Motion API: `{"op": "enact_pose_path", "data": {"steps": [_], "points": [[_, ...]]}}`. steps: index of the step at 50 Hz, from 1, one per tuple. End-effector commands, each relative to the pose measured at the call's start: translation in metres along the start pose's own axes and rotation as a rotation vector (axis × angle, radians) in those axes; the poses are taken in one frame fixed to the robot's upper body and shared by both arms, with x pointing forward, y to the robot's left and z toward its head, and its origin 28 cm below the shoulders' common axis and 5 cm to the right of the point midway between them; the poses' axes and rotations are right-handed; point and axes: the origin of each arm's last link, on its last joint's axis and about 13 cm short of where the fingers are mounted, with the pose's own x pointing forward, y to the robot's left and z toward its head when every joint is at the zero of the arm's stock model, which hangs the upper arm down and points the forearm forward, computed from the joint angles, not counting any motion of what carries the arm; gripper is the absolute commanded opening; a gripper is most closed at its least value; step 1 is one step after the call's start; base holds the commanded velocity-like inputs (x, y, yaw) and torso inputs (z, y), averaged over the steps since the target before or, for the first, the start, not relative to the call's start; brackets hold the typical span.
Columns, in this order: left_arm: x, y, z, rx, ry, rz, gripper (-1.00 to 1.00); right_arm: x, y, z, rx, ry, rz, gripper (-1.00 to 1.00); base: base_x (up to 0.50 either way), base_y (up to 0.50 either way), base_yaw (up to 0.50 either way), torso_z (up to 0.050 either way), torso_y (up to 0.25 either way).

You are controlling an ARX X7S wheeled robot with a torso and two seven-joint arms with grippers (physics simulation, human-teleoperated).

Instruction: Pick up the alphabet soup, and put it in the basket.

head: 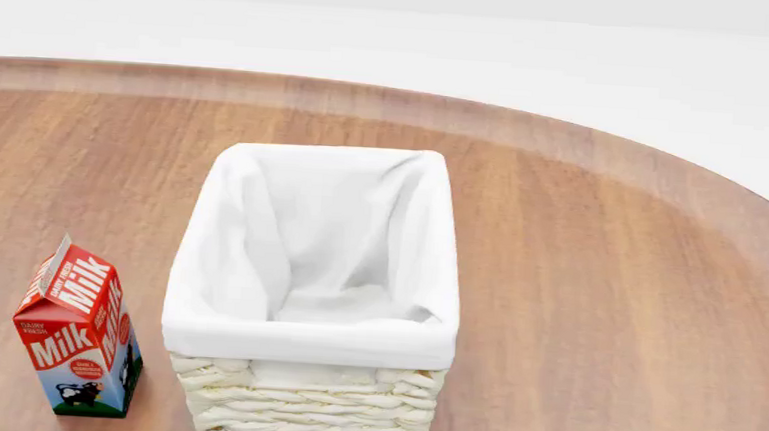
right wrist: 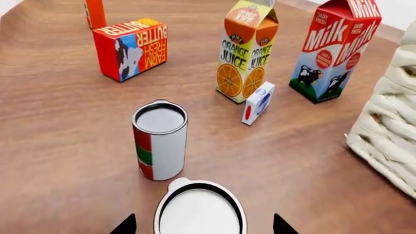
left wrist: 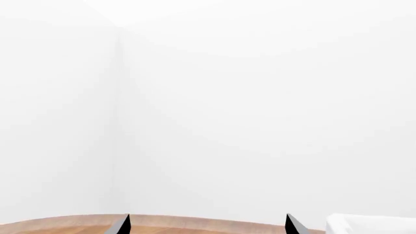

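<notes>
In the right wrist view a can with a white lid and a pull tab (right wrist: 200, 210) stands right below my right gripper (right wrist: 202, 225). I see it from above, so its label is hidden; it is probably the alphabet soup. The gripper is open, one fingertip on each side of the lid, apart from it. A second, slimmer can (right wrist: 160, 141) with a red, green and white label stands just beyond. The basket (head: 314, 271) is cream wicker with a white cloth lining, and it holds nothing. Its wall (right wrist: 390, 126) shows beside the milk. My left gripper (left wrist: 208, 226) is open on nothing, facing a white wall.
On the wooden table (right wrist: 58, 122) beyond the cans stand an orange juice carton (right wrist: 248, 53), a small white and blue box (right wrist: 258, 103), a milk carton (right wrist: 334, 48), a butter box (right wrist: 131, 48) and a red bottle (right wrist: 95, 12). The milk carton (head: 80, 332) stands left of the basket.
</notes>
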Motion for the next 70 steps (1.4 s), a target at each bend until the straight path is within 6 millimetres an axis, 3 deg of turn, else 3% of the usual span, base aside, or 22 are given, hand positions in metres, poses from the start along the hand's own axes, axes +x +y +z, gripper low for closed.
{"op": "enact_pose_path", "data": {"steps": [1, 59, 60, 70], "points": [[0.000, 0.000, 0.001, -0.001, -0.002, 0.002, 1.00, 0.004, -0.001, -0.003, -0.002, 0.016, 0.004, 1.00, 0.00, 0.00, 0.00, 0.000, 0.000], [0.000, 0.001, 0.002, -0.002, -0.006, 0.004, 1.00, 0.029, -0.001, -0.019, -0.036, 0.103, 0.033, 1.00, 0.00, 0.00, 0.00, 0.000, 0.000], [-0.001, 0.001, 0.002, -0.002, -0.007, 0.004, 1.00, 0.031, -0.002, -0.020, -0.031, 0.106, 0.026, -1.00, 0.00, 0.00, 0.00, 0.000, 0.000], [0.000, 0.000, 0.002, 0.000, -0.007, 0.003, 1.00, 0.032, -0.005, -0.019, -0.011, 0.094, 0.014, -1.00, 0.00, 0.00, 0.00, 0.000, 0.000]]}}
